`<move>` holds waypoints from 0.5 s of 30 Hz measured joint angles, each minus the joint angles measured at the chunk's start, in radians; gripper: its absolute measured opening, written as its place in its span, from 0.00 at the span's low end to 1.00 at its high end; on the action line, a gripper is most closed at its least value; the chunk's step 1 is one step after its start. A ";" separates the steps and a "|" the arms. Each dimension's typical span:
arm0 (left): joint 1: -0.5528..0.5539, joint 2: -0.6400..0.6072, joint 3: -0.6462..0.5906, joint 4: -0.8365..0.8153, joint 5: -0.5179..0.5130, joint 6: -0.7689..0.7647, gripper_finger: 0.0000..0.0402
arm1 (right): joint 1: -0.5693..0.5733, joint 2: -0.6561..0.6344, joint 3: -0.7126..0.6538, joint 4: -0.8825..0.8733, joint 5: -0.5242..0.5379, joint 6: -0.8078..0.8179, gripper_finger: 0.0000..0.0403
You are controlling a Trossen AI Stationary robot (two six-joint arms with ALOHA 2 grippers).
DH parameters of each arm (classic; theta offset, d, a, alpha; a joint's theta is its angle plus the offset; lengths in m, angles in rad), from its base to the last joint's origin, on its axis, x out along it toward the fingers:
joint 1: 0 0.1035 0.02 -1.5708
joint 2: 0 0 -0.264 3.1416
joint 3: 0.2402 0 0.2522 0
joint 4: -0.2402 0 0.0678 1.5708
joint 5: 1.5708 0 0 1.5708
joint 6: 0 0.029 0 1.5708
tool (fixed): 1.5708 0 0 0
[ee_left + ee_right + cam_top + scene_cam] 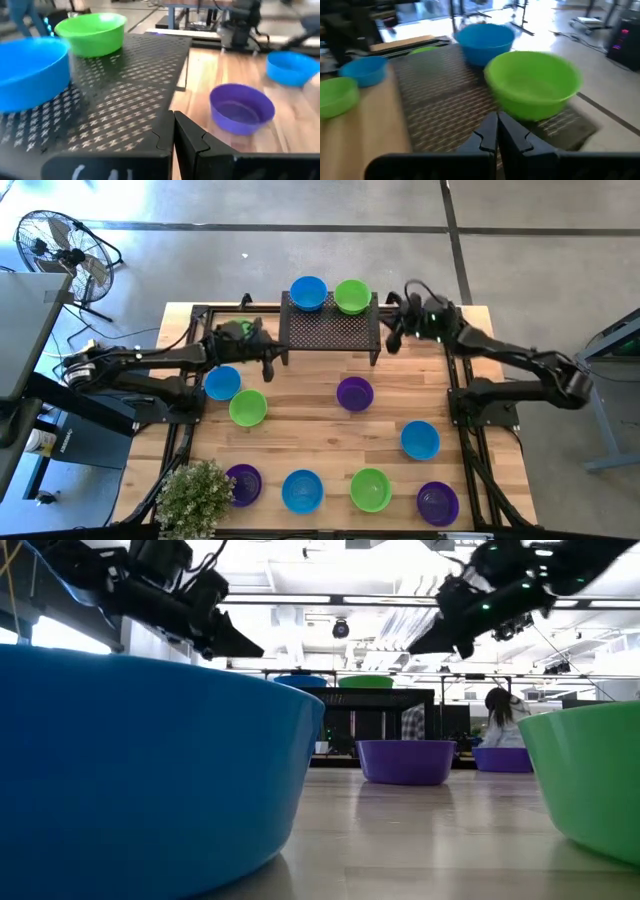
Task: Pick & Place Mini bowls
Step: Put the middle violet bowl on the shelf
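**A:** One table (470,320), one black perforated rack (330,332) at its 12 o'clock edge. What do you need counted?

**B:** The bowls, by colour.

**A:** You have eleven mini bowls in the high view: four blue, four green, three purple. Two sit side by side on the rack, a blue bowl (308,292) and a green bowl (352,296). The other nine lie loose on the table, none stacked. There is also one potted plant (195,495) at the 7 o'clock corner.

**B:** And the arms?

**A:** Your left gripper (268,366) hangs just off the rack's 7 o'clock corner. Its wrist view shows the fingers pressed together with nothing between them. Your right gripper (392,340) hovers at the rack's 3 o'clock end. It is likewise clenched and empty, and it faces the green bowl on the rack.

**B:** Which bowl goes next?

**A:** I judge that it turns on reach. From your left gripper, a loose blue bowl (222,382) lies near at 8 o'clock and a green one (248,407) at 7 o'clock. The left arm is clearly the nearer arm for both. The central purple bowl (354,393) lies at 4 o'clock from the left gripper and 7 o'clock from the right, about equally far from each. The bowls are round, so no long axis dictates your wrist angle. You must open the fingers first.
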State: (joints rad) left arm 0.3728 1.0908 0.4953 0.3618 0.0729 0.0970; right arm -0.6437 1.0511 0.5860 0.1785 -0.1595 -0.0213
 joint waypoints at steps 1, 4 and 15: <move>-0.023 0.000 0.000 0.000 -0.030 0.020 0.00 | 0.026 -0.024 -0.037 0.032 0.010 0.011 0.00; -0.084 0.000 0.000 0.001 -0.093 0.039 0.00 | 0.099 -0.094 -0.138 0.111 0.057 0.033 0.00; -0.199 0.000 -0.087 0.165 -0.161 -0.032 0.00 | 0.327 -0.322 -0.207 0.004 0.248 0.047 0.00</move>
State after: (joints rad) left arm 0.1738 1.0904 0.4080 0.5268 -0.0877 0.0651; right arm -0.3167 0.7291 0.3786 0.1826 0.0885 0.0255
